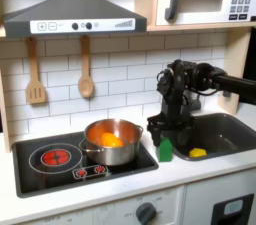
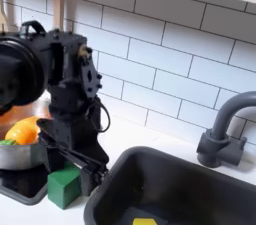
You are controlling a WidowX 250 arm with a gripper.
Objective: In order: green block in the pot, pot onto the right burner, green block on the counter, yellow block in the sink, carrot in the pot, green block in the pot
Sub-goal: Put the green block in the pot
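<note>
The green block (image 1: 165, 151) (image 2: 65, 187) stands on the pale counter (image 1: 175, 174) between the black stovetop and the sink (image 1: 225, 134) (image 2: 190, 184). My gripper (image 1: 162, 136) (image 2: 70, 167) hangs right over it, open, its fingers low around the block's top. In both exterior views the steel pot (image 1: 112, 147) (image 2: 18, 155) sits on the stovetop and holds the orange carrot (image 1: 108, 139) (image 2: 24, 129). The yellow block (image 1: 197, 153) (image 2: 143, 221) lies in the sink basin.
A red-glowing burner (image 1: 55, 156) lies at the first exterior view's left of the pot, with red knobs (image 1: 90, 171) along the stovetop's front. The dark faucet (image 2: 225, 134) rises behind the sink. Wooden utensils (image 1: 85, 74) hang on the tiled wall.
</note>
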